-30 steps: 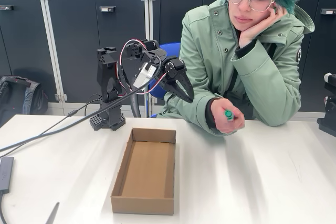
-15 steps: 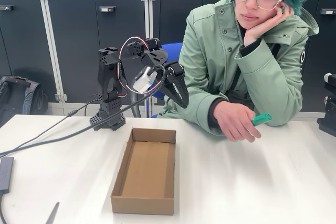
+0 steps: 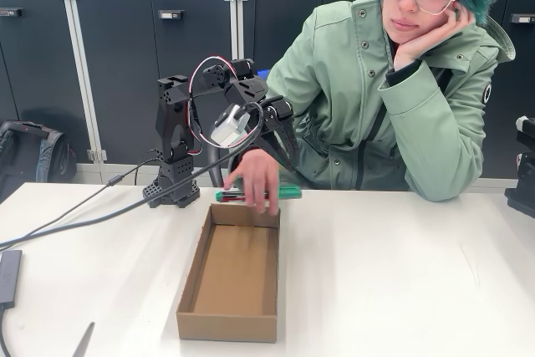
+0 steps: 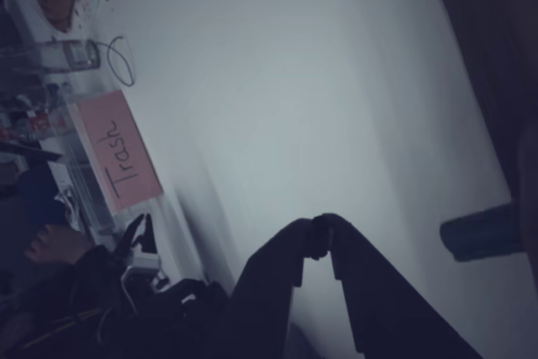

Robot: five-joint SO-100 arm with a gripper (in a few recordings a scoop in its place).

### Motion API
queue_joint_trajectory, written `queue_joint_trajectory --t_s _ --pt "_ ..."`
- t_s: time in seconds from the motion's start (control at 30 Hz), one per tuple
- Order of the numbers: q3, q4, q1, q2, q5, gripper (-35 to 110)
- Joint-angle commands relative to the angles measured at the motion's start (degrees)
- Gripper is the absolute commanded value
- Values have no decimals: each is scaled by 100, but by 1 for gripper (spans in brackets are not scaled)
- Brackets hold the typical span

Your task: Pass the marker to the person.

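Observation:
The person [image 3: 393, 81], in a sage-green jacket with teal hair, sits behind the table with head propped on one hand. Their other hand [image 3: 253, 180] holds the marker [image 3: 286, 192] level over the far rim of the cardboard box, green cap to the right in the fixed view. My gripper [image 3: 288, 155] hangs just above and behind that hand, apart from the marker. The wrist view has my gripper [image 4: 320, 233] shut, tips touching with nothing between them. A teal end of the marker [image 4: 479, 231] shows at the right edge.
An open, empty cardboard box [image 3: 192, 277] lies mid-table in front of the arm's base [image 3: 173, 190]. A grey cable [image 3: 84, 206] runs left across the table. A black device [image 3: 524, 173] stands at the right edge. A pink "Trash" label [image 4: 118, 157] shows in the wrist view.
The person's hand swept left with the marker, from the table's right side to the box's far rim under my gripper. They shifted slightly right. The arm barely moved.

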Motion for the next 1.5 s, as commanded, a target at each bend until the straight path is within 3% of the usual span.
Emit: queue_joint_trajectory --t_s 0.0,1.47 --pt "-325 53 -79 44 -114 -5" --pt "18 -299 -9 237 -299 -5"
